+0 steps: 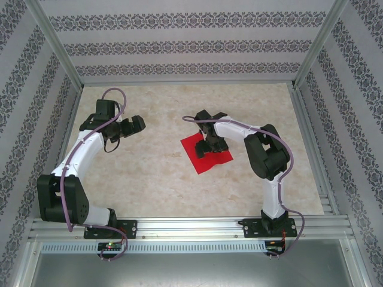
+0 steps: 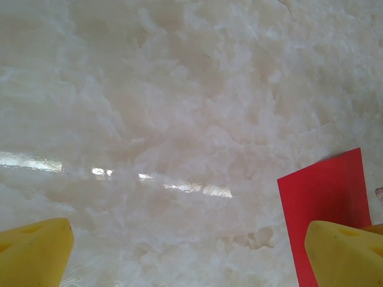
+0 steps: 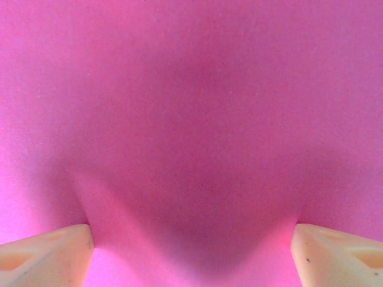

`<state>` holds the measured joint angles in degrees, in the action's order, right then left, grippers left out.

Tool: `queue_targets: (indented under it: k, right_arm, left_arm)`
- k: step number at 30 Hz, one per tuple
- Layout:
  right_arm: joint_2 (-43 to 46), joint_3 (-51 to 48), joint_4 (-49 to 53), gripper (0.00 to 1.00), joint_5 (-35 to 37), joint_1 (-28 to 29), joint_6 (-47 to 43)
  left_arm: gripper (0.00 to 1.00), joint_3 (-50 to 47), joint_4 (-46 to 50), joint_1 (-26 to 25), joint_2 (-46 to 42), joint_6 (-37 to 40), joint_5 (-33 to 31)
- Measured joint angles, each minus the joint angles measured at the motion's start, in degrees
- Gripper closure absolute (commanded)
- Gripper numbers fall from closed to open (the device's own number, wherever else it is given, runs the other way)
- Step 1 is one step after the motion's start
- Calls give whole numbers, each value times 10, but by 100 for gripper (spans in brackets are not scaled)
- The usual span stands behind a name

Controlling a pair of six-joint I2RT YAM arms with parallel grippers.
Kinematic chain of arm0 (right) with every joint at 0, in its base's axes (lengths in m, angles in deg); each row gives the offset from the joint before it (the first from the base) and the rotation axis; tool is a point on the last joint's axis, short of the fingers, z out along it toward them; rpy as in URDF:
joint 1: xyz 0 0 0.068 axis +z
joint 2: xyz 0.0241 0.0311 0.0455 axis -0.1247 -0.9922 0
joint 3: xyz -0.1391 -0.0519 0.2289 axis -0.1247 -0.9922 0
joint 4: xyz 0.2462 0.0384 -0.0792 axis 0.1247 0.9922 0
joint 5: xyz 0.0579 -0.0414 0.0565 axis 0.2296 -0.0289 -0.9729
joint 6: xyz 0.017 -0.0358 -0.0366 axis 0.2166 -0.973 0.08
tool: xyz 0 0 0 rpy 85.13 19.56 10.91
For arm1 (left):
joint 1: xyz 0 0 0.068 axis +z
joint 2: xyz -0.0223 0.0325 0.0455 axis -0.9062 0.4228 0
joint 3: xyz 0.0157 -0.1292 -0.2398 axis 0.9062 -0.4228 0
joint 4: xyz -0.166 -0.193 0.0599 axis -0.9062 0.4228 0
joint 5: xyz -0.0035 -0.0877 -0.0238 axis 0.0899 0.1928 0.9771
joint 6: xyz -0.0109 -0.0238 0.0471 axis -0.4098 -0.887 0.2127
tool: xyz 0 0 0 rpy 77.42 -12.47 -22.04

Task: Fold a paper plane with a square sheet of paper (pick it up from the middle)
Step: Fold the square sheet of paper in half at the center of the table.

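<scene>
The square sheet of paper (image 1: 194, 156), bright red, lies flat on the marble table right of centre. My right gripper (image 1: 210, 146) points straight down on the middle of it. In the right wrist view the sheet (image 3: 191, 89) looks pink. The right gripper (image 3: 191, 239) has its pale fingertips (image 3: 54, 254) wide apart, both resting on the paper, which bulges slightly between them. My left gripper (image 1: 136, 124) hovers open over bare table to the left of the sheet. In the left wrist view a corner of the sheet (image 2: 323, 191) lies by the right yellow finger of the left gripper (image 2: 188, 251). No paper plane is in view.
The marble tabletop (image 1: 149, 173) is ringed by an aluminium frame (image 1: 179, 227) at the near edge and patterned walls (image 1: 179, 42) at the back and sides. Bare table lies between the two arms.
</scene>
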<state>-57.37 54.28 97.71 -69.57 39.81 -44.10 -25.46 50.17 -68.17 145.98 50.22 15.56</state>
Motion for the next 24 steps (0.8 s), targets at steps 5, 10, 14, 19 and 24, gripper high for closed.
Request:
queue_targets:
  k: [5,10,14,19,24]
  right_arm:
    - [14,-15,-20,44,-4,0,16]
    - [50,-51,-80,61,-82,-2,53]
    - [114,-105,-177,69,-183,-2,112]
    - [176,-166,-330,69,-290,-2,202]
    - [176,-209,-436,67,-344,-2,270]
  left_arm:
    - [0,-22,-16,0,0,-18,19]
    - [8,-61,-61,0,1,-51,58]
    - [17,-112,-120,-8,1,-88,99]
    - [23,-159,-198,-34,3,-137,142]
    - [23,-186,-283,-72,14,-182,172]
